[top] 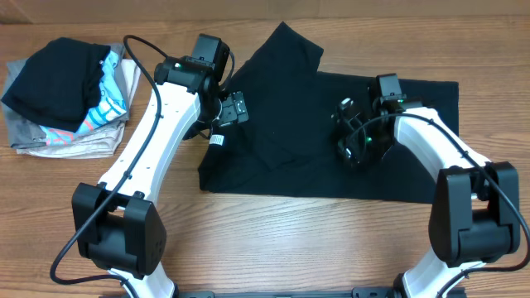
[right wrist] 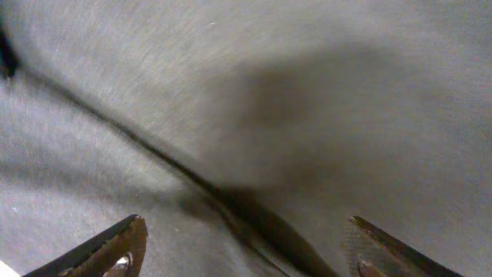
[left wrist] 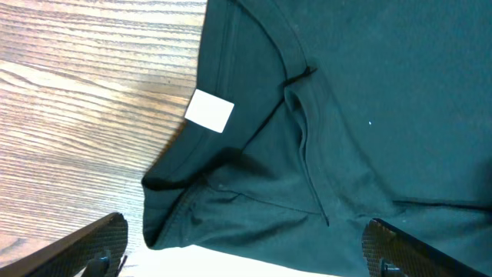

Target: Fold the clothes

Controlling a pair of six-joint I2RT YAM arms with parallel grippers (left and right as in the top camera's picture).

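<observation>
T-shirt (top: 331, 157) — black, spread on the table (top: 273, 240) between both arms, with one flap folded over on the left arm's side. Left gripper (left wrist: 246, 238): jaws wide apart above the collar, near the white label (left wrist: 210, 111), holding nothing. Right gripper (right wrist: 246, 242): jaws likewise spread wide over plain fabric — contact with it cannot be told.

The T-shirt (top: 286, 165) is plain black, with a small white label (left wrist: 209, 111) at its neck; the table (top: 273, 240) is brown with a wood grain; the folded pile (top: 62, 95) shows black, grey and a turquoise pattern; the arms (top: 157, 132) are white with black joints.
</observation>
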